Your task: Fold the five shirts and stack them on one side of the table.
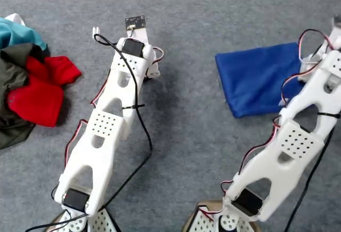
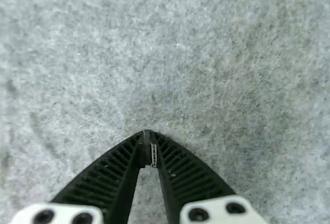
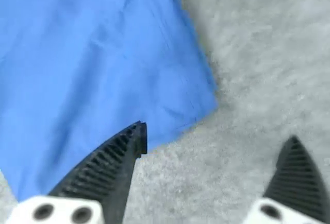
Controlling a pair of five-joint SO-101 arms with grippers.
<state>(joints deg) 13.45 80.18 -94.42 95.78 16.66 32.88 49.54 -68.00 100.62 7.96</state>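
We begin with the blue shirt [image 1: 258, 77], which lies folded into a flat rectangle at the right of the high view, its right side hidden below the right arm. At the far left edge of that view the shirts not yet folded sit in a heap: a red shirt [image 1: 40, 90] on top, a teal shirt [image 1: 18, 32] behind it and a dark shirt [image 1: 11, 122] below. They overlap so much that we cannot count them with certainty.

The right gripper [image 3: 216, 135] hangs over a corner of the blue shirt with its jaws spread wide and nothing between them, one finger above the cloth and the other above the grey table [image 1: 192, 125]. The left gripper [image 2: 148, 136] is pressed closed, tips touching, holding nothing, above bare felt near the upper middle of the high view, well apart from the heap.

We judge two risks here. If the right gripper drops or sweeps sideways, a finger could catch that corner and pull the fold open. At the heap, the shirts are tangled, so a pinch on the red one could drag its neighbours along or lift two at once. The loose cable along the left arm might also snag on a long reach.
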